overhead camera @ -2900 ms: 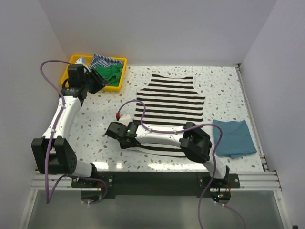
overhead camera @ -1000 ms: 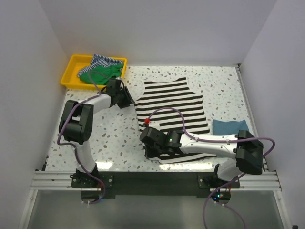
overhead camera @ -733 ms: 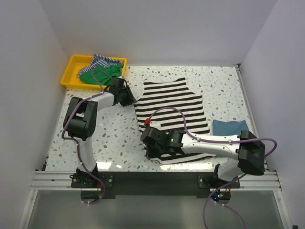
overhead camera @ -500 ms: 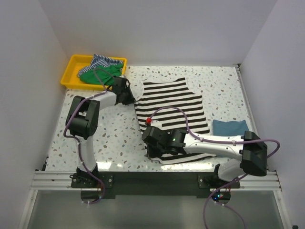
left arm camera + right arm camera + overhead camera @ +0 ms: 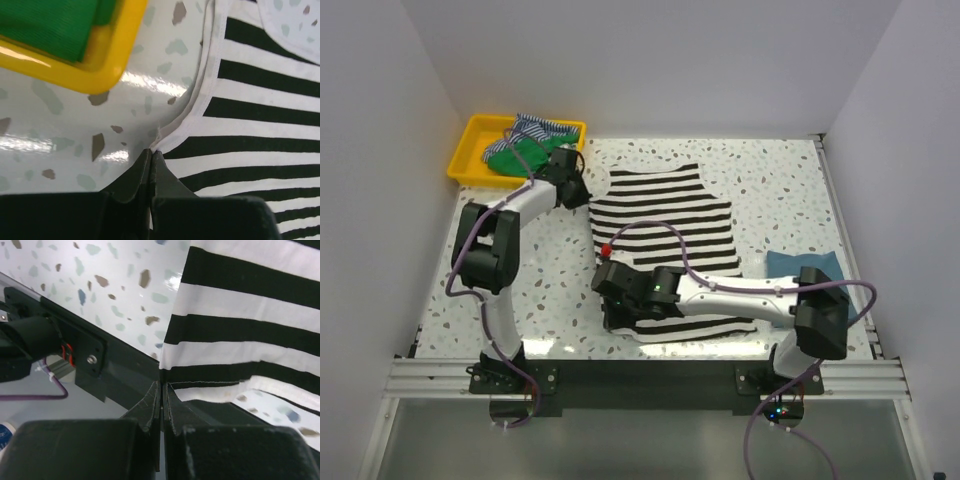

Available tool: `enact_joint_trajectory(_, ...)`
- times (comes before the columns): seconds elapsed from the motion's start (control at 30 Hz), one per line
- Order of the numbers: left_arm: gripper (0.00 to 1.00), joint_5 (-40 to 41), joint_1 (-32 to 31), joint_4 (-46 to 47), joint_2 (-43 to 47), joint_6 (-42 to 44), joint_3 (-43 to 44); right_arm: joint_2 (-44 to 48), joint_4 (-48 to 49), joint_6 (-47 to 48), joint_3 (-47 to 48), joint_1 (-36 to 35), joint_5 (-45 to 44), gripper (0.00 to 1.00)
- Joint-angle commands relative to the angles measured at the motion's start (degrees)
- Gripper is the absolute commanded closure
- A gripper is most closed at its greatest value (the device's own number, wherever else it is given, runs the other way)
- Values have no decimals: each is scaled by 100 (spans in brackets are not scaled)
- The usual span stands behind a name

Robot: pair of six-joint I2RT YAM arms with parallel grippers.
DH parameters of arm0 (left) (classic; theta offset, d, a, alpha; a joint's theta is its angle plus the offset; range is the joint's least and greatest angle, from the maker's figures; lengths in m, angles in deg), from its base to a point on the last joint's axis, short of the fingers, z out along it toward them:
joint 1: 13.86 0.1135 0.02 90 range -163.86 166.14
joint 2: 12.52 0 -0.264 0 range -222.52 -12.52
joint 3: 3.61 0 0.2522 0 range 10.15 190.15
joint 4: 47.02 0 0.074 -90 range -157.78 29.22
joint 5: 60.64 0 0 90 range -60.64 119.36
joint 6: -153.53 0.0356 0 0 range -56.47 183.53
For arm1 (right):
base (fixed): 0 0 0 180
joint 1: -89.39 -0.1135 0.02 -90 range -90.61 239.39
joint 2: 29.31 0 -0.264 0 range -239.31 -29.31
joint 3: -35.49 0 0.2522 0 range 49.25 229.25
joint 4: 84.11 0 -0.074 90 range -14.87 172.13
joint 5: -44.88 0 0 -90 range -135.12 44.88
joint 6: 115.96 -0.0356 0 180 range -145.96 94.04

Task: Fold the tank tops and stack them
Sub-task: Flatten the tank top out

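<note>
Both closed on the striped top (image 5: 670, 200), left tool (image 5: 151, 153) at armhole edge, right tool (image 5: 162, 385) at hem corner; best carry them across together, edge taut.

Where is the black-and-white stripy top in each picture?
Top camera: the stripy top lies spread in the middle of the table, between the two arms.
Left wrist camera: it fills the right side, right of the yellow tray.
Right wrist camera: it fills the upper right.
Shared landmark: the speckled table beside it.
</note>
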Motion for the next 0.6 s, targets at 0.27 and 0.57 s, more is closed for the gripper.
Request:
enact_joint_trajectory(0.27,100,697,520,-479,804,629,658,-811,-145,366,1345,-121,82,100)
enact_joint_trajectory(0.57,100,169,670,-330,664,620,570,-959,-120,358,1275,-121,-59,100)
